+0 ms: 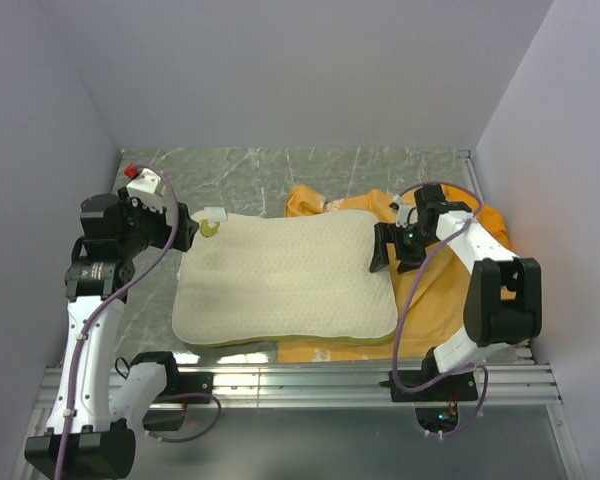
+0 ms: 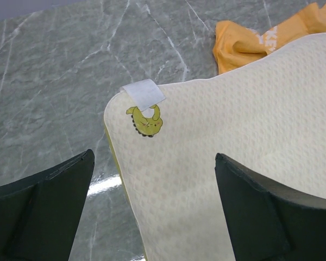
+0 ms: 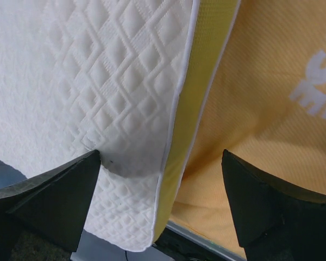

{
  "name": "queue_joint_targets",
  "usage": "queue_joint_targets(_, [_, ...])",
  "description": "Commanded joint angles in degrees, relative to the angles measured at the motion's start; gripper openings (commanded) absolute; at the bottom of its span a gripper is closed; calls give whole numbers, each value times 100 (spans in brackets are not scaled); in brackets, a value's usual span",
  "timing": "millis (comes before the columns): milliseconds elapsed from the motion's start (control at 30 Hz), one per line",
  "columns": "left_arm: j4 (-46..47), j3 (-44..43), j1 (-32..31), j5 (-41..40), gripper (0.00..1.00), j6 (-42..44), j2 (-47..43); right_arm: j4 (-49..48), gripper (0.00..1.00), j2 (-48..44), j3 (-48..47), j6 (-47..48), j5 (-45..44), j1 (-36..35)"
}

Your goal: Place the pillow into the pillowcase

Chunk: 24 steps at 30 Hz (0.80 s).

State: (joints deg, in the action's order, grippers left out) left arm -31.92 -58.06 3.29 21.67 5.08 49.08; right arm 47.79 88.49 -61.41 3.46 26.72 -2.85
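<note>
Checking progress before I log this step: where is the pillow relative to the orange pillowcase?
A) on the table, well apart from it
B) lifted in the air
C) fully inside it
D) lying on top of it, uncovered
D: the pillow lies flat over the pillowcase, whose orange fabric shows past its far, right and near edges.

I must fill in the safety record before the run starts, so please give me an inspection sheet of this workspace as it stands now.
Surface: grey marbled table top.
Job's things: cream pillow lies flat on the orange pillowcase, not inside it; white tag at its far left corner.
Clutter: nothing seen.
Grippers: left gripper open, at the pillow's tagged corner; right gripper open, astride the pillow's right edge.
Cables: a purple cable runs along the left arm, another along the right.
Surroundings: plain pale walls on three sides; metal rail at the near edge.
</note>
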Motion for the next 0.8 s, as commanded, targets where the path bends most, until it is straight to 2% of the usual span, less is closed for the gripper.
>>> queue_joint_targets(0, [151, 84, -13, 408, 99, -121, -74, -68, 95, 308, -188, 31, 675, -40])
queue_joint_targets(100, [291, 190, -21, 478, 99, -244, -127, -51, 84, 511, -205, 172, 1387, -31])
queue_joint_targets(133, [309, 207, -13, 461, 99, -358, -118, 2, 54, 546, -231, 224, 1589, -31])
queue_joint_targets(233, [415, 243, -21, 399, 99, -664, -65, 396, 0, 477, -538, 515, 2407, -31])
queue_joint_targets(400, [678, 287, -13, 689, 99, -912, -170, 65, 0, -698, -1109, 16, 2741, -198])
queue_joint_targets(467, [714, 191, -13, 777, 99, -825, -188, -173, 0, -859, -1242, -178, 2742, -408])
queue_joint_targets(533, [644, 59, -13, 900, 99, -642, -110, -244, 0, -912, -1391, -311, 2629, -829])
queue_joint_targets(667, [-575, -923, 5, 1620, 99, 396, 583, -323, 0, -833, -1541, -224, 2084, -1559])
queue_joint_targets(767, [-544, -962, 31, 2051, 99, 529, 594, -340, 0, -510, -1672, -232, 1838, -1841])
